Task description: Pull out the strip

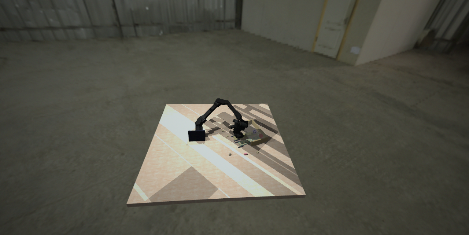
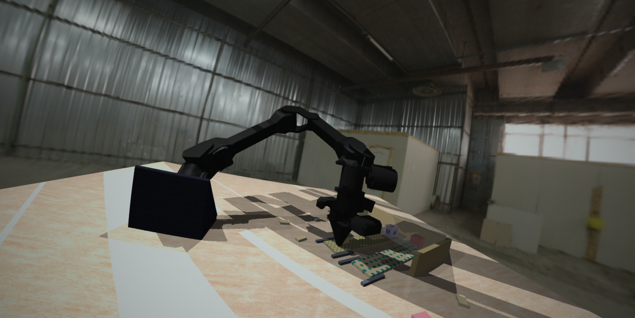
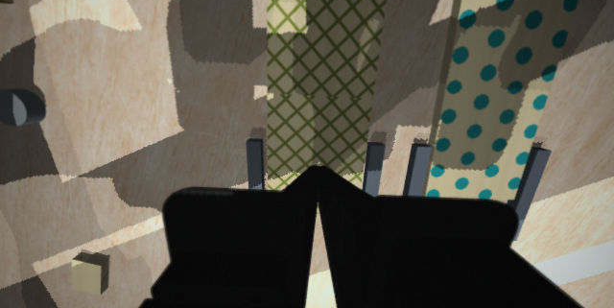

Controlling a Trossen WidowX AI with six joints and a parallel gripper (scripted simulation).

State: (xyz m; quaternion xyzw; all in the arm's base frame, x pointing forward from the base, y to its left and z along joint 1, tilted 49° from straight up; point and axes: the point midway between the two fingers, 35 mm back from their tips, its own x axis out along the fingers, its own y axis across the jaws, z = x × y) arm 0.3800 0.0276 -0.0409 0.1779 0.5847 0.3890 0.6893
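The labelled cube (image 1: 254, 131) (image 2: 390, 230) is purple with M on its faces. It rests at the far end of the green cross-hatched strip (image 2: 375, 241) (image 3: 331, 59). A red cube (image 1: 260, 135) (image 2: 416, 240) sits at the far end of the teal-dotted strip (image 2: 372, 267) (image 3: 509, 44). Both strips lie flat, side by side. My gripper (image 2: 340, 244) (image 3: 317, 173) points down, shut and empty, with its tips low over the near end of the cross-hatched strip. Whether the tips touch it cannot be told. The cubes are out of the wrist view.
Dark rails (image 2: 372, 279) (image 3: 255, 164) flank the near ends of both strips. Tan walls (image 2: 430, 256) stand behind and at the right side of the cubes. A grey cylinder (image 3: 21, 107), a tan block (image 2: 300, 239) (image 3: 87, 275) and a pink block (image 1: 245, 153) lie around.
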